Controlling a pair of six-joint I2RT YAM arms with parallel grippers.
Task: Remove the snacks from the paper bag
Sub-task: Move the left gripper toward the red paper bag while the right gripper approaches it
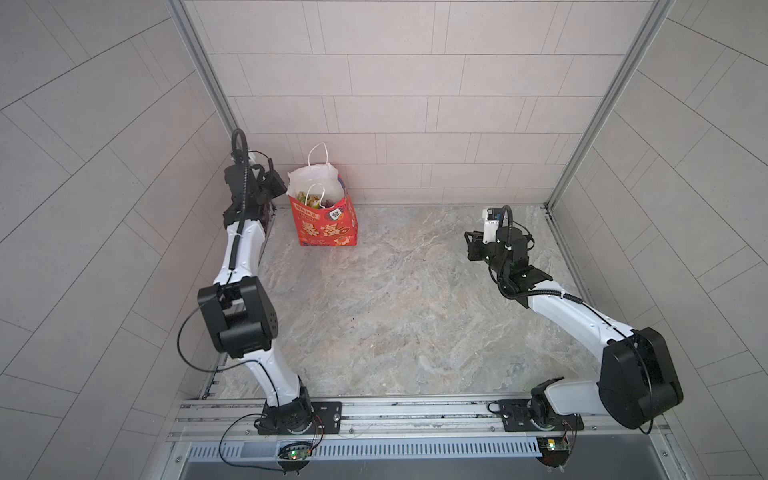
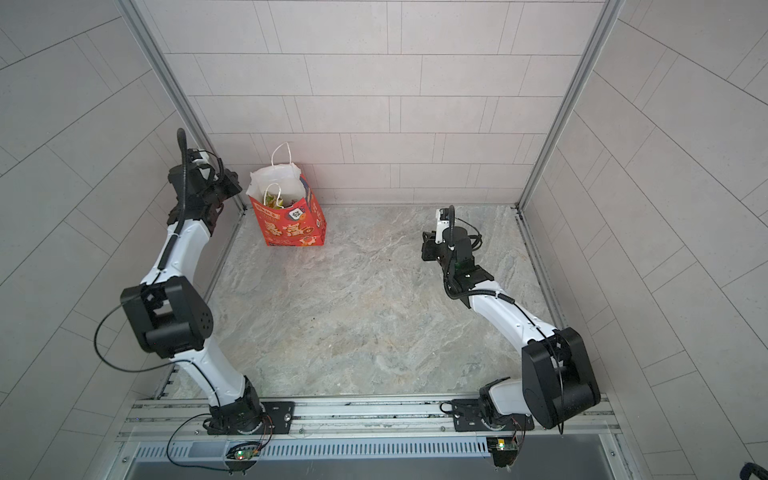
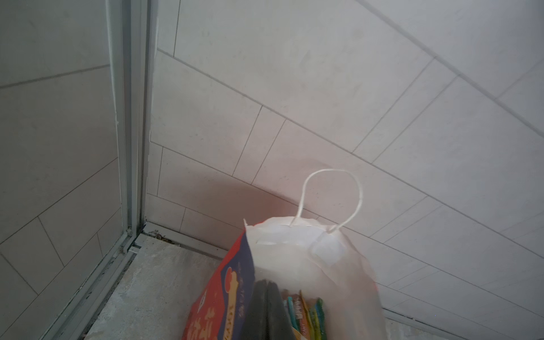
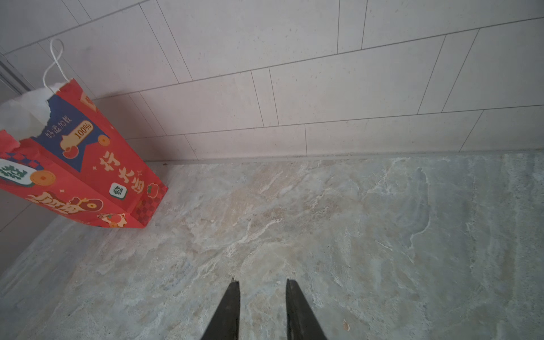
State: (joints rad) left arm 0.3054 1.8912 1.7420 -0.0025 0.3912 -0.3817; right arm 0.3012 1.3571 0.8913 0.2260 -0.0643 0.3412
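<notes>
The left end effector [image 3: 266, 309] has its two dark fingers pressed together. In the left wrist view they lie across the left rim of the paper bag [image 3: 217, 294]; whether paper is caught between them cannot be told. In both top views this end effector [image 1: 277, 183] sits just left of the bag's open mouth, raised to rim height at the far left corner of the enclosure.

The right end effector [image 4: 262, 282] has its fingers apart, with only bare surface [image 4: 353, 220] showing in the gap. In a top view it [image 1: 469, 245] hovers over the far right part of the surface, pointing left, well apart from the bag.

The paper bag [image 1: 328, 228] stands upright at the far left of the surface [image 1: 395, 311], near the tiled far wall [image 1: 415, 124]. It is red with gold characters, its mouth open and its inside white. One white cord handle [image 3: 329, 170] stands up from the far rim; the other droops into the mouth.

The snacks [image 1: 313, 199], yellow-green and other bright colours, lie inside the bag. In the left wrist view their edges [image 3: 306, 312] show just beside the closed fingers.
</notes>
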